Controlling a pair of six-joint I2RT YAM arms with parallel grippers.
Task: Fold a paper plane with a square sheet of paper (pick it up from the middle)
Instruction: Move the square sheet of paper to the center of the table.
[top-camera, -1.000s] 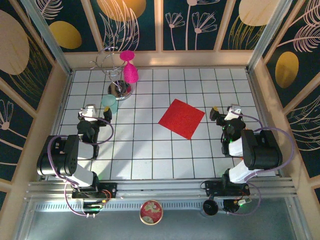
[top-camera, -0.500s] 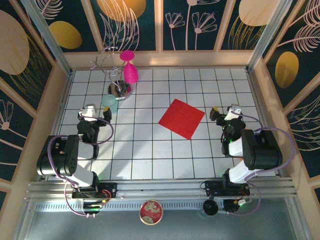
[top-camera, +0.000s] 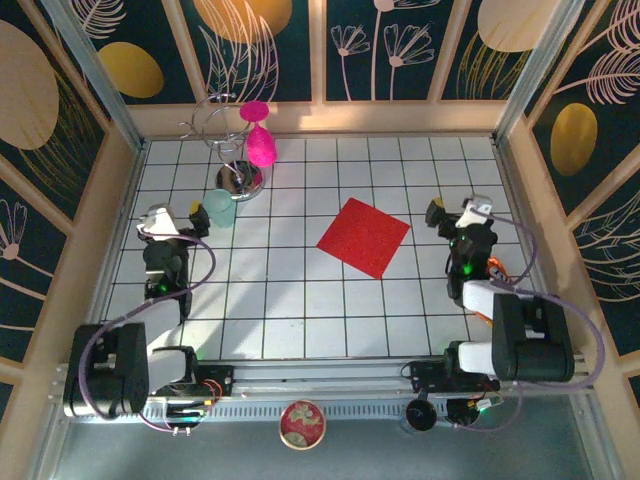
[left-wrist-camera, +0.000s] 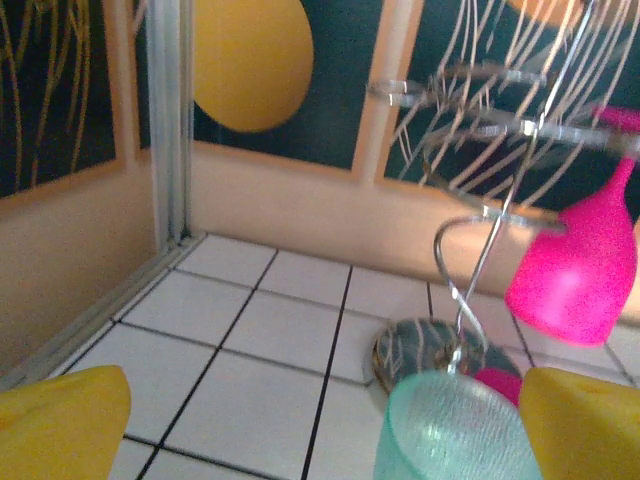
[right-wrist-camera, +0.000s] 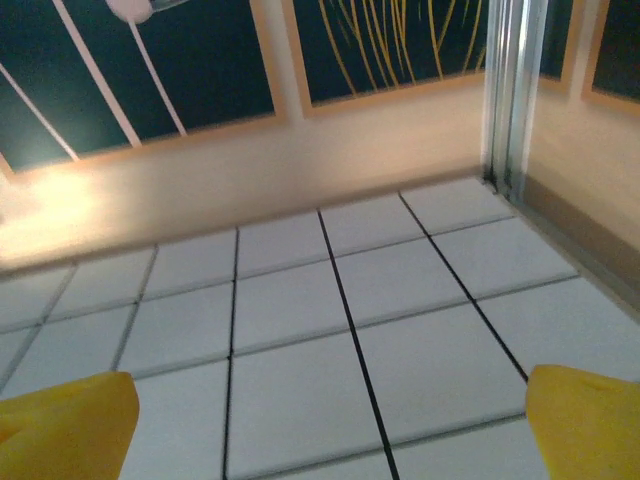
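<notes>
At table (top-camera: 290, 300) centre, flat: square sheet of paper (top-camera: 364, 237); left pincer (top-camera: 173, 220), right pincer (top-camera: 458, 213) both wide, empty.

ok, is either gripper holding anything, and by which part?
Nothing is held. The left gripper and right gripper are both open and empty; the paper lies flat between them, untouched.

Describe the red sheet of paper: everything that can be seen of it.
The sheet of paper is a plain bright red square, thin, with no crease that shows. It lies flat on the white tiled table, turned cornerwise to the grid lines, a little right of the middle. Nothing lies on it. The right gripper is the nearer of the two but stands apart from it; only the table touches it.
</notes>
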